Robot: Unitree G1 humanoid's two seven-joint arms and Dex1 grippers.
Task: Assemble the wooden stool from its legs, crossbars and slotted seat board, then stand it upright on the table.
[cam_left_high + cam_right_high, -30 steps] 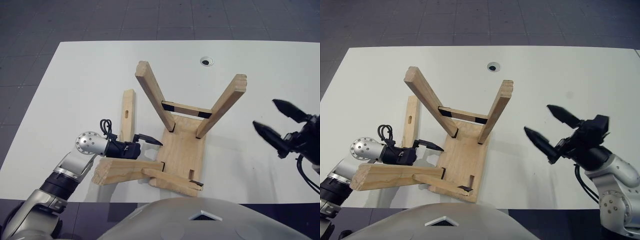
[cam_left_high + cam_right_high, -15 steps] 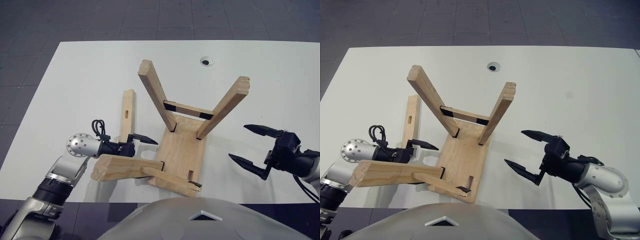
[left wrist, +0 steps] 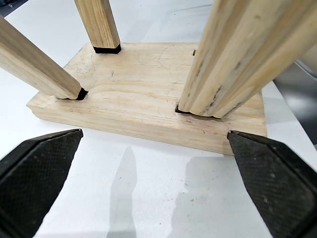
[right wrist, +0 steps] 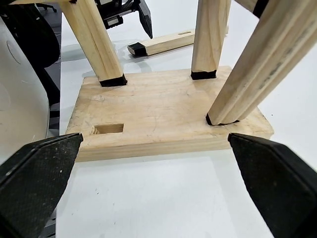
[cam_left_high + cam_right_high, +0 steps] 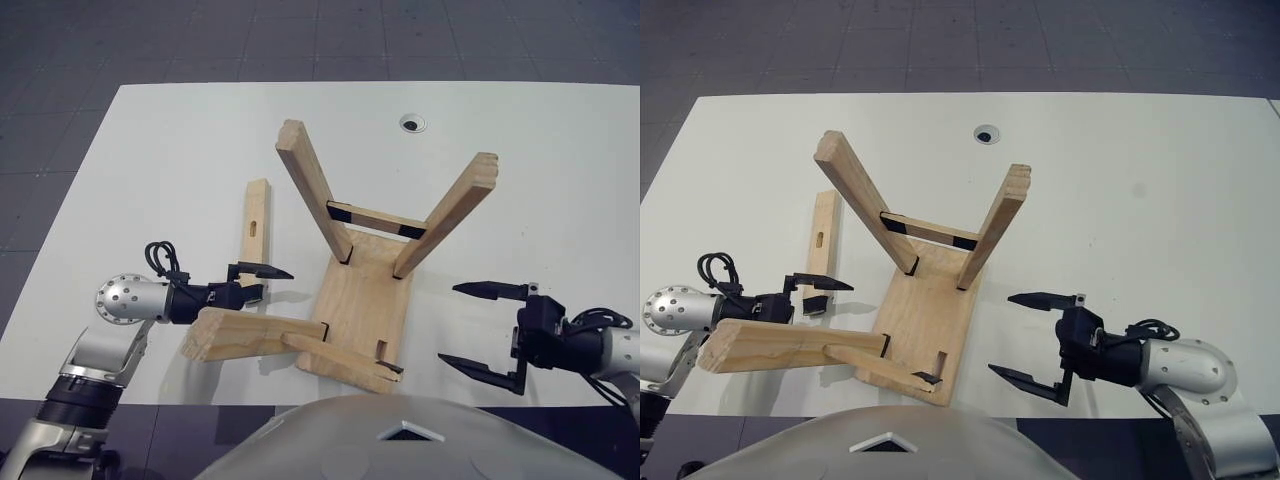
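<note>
While resting upside down at mid-frame on the surface (image 5: 150,140), treat the stool (image 5: 450,215) as probably stiff, light, wobbly at the joints; grasp the seat board (image 5: 362,300) by its long edges. Flanked by left fingers (image 5: 262,269) and right fingers (image 5: 490,290), spread wide, empty.

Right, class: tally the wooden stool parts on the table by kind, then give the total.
Fitted legs: 3
Loose leg: 1
Crossbars: 2
Seat board: 1
Total: 7
</note>
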